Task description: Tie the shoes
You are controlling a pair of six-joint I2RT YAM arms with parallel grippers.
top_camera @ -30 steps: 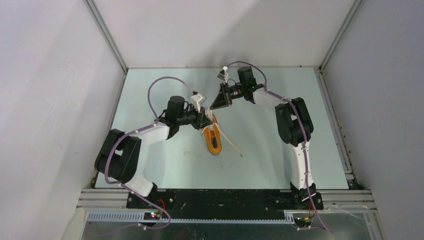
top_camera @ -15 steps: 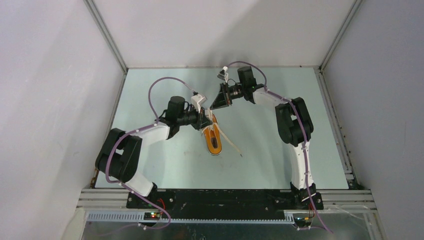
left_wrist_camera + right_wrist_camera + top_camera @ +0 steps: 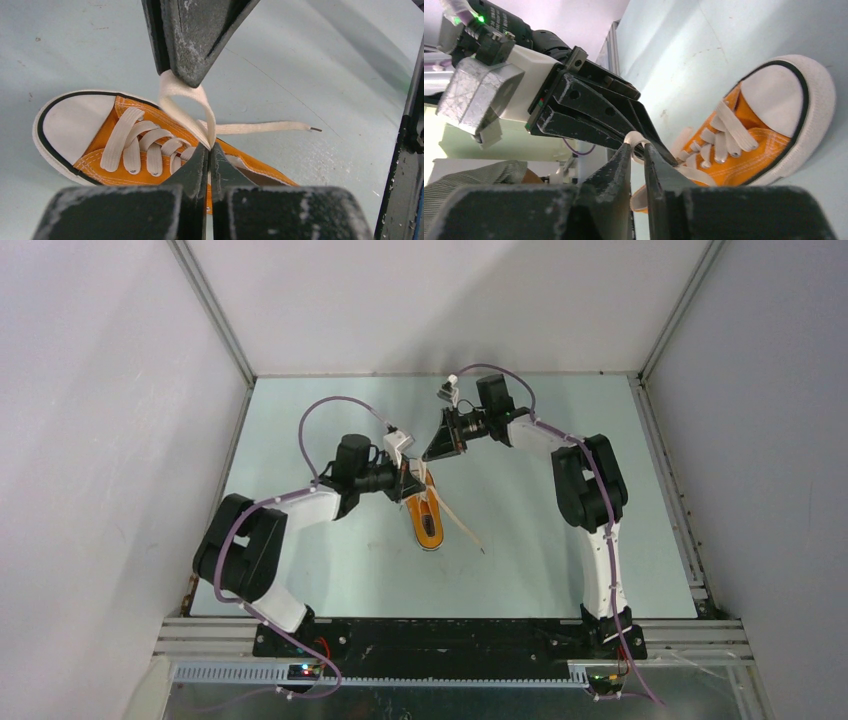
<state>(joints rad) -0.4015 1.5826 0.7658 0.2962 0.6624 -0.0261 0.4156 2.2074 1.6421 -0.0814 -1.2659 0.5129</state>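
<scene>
- Sneaker [image 3: 428, 522] sits upright on its sole near the middle of the desk [image 3: 560, 540], between the two arms, heel end toward the arm bases.
- Left wrist view: white toe cap to the left, laces crossed over the orange tongue.
- Left tool [image 3: 209, 146] is clenched. Its fingertips pinch the base of a lace loop [image 3: 207, 112], just above the sneaker's upper eyelets.
- Right tool [image 3: 176, 75] comes in from above, slightly open, its tips at the top of the same loop. The loop stands up between the two tools.
- Right wrist view: the right tool's tips [image 3: 636, 148] meet the left tool's black fingers [image 3: 624, 122], with white lace where they meet.
- Free lace end [image 3: 260, 128] lies flat on the desk, running away from the sneaker, its tip clear of both tools.
</scene>
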